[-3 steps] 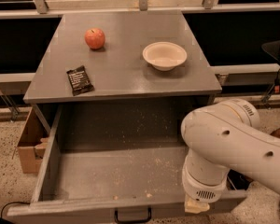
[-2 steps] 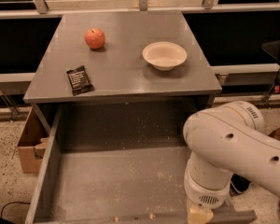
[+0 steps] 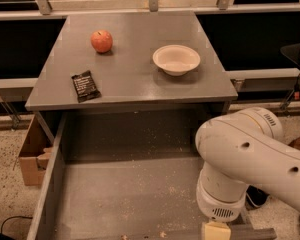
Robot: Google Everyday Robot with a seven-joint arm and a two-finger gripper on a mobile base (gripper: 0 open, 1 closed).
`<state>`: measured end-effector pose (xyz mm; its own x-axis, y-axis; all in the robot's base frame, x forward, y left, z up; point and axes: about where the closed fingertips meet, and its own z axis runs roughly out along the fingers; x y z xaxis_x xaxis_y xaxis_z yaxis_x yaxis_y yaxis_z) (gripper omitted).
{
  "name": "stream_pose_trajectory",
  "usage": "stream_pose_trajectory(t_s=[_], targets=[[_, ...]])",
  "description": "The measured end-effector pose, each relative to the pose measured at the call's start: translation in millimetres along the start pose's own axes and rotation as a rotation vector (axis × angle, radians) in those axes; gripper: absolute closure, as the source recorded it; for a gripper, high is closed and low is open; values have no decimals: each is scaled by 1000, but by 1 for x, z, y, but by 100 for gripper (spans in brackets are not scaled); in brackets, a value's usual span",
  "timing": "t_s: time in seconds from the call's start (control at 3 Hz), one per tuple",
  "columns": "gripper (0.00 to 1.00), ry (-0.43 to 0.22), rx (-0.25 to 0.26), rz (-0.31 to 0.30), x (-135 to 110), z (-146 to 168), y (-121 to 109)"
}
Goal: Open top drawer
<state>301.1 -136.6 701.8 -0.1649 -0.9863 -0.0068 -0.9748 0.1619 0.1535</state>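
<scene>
Farther out: top drawer [image 3: 125, 196], gripper [image 3: 216, 232] at its front edge.

The top drawer [image 3: 115, 194] stands pulled out, its inside free on the left and middle; the white arm [image 3: 250, 159] blocks its right side, with the pincer [image 3: 216, 231] low at the front edge. On the tabletop [image 3: 135, 79], apple [image 3: 101, 41], bowl [image 3: 176, 59] and packet [image 3: 85, 86] leave wide gaps
</scene>
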Motion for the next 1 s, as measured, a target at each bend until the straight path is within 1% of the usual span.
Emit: stream_pose_trajectory(t_s=[0.33,0.67,1.0], targets=[[0,23,28,3,4,-17,-4],[0,62,94,38,23,-67,-11],[0,44,210,66,58,-156,-17]])
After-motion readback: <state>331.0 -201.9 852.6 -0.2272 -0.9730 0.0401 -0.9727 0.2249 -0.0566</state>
